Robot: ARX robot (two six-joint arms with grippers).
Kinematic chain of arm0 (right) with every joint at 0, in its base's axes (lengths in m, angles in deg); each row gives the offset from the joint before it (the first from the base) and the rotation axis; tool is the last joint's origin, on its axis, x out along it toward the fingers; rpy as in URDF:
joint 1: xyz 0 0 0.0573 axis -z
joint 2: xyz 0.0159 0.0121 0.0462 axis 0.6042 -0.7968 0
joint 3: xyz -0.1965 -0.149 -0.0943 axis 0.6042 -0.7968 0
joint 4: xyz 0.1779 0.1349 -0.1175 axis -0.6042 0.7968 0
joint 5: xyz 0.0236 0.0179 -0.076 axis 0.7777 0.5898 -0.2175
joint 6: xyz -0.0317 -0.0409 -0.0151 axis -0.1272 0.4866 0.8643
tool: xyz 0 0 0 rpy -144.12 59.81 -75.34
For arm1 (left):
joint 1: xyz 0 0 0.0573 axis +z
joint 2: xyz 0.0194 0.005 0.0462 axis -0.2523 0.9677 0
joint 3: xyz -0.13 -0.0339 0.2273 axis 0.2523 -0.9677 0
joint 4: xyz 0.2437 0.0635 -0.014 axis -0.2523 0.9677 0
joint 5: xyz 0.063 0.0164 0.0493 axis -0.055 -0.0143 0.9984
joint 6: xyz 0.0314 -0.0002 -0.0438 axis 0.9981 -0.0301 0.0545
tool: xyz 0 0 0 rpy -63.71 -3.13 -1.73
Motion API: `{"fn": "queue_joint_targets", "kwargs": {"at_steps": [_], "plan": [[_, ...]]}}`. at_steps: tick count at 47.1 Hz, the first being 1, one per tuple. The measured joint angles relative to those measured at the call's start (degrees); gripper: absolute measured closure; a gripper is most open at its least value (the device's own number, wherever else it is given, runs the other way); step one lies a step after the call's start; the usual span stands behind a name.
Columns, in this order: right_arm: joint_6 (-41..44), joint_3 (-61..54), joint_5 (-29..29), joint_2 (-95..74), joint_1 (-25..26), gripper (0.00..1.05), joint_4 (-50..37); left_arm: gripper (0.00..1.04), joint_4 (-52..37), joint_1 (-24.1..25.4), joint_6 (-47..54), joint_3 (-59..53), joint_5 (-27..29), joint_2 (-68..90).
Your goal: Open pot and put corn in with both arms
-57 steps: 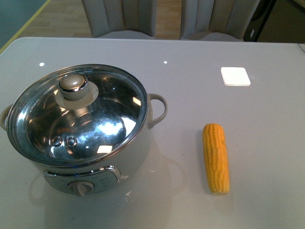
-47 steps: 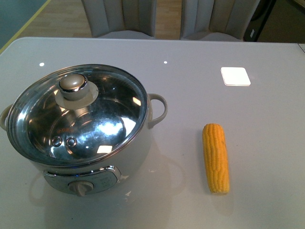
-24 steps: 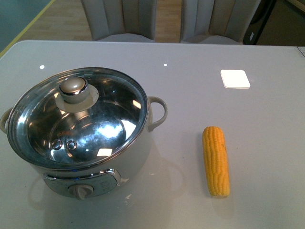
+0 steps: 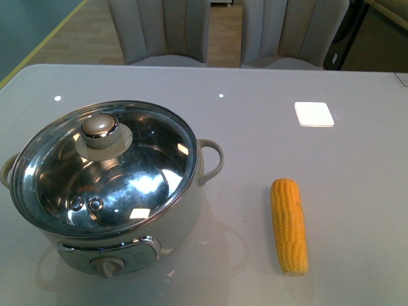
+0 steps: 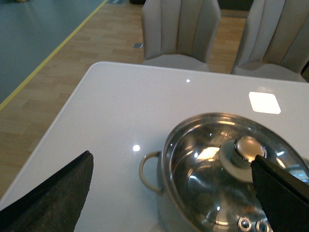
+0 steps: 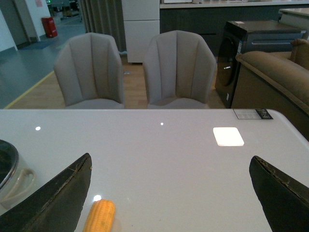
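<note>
Frontally, the lidded pot (image 4: 189, 220) sits at the left of the table (image 4: 357, 185), with the corn (image 4: 289, 225) lying well apart to its right. Left wrist: only here is the left gripper (image 5: 172, 157) seen, fingers spread wide; the pot is cut off. Right wrist: the right gripper (image 6: 170, 158) is likewise spread; the corn is half cropped.

The clear glass lid (image 4: 127, 178) gleams over the round white pot (image 4: 188, 220), mirror-bright steel inside. The yellow corn cob (image 4: 289, 225) looks bumpy and matt on the smooth, glossy pale-grey table (image 4: 357, 191).
</note>
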Motion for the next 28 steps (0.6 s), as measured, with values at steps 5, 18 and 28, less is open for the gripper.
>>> {"fn": "queue_joint_targets", "kwargs": {"at_steps": [5,18,28], "plan": [[0.0,0.0,0.0,0.0,0.0,0.09,0.0,0.07,-9.94,-2.71,0.02,2.99,0.83,11.39],[0.0,0.0,0.0,0.0,0.0,0.09,0.0,0.07,-34.82,-8.2,-1.75,14.05,6.14,46.12],[0.0,0.0,0.0,0.0,0.0,0.09,0.0,0.07,-40.63,-10.86,-1.11,22.18,7.45,64.52]]}}
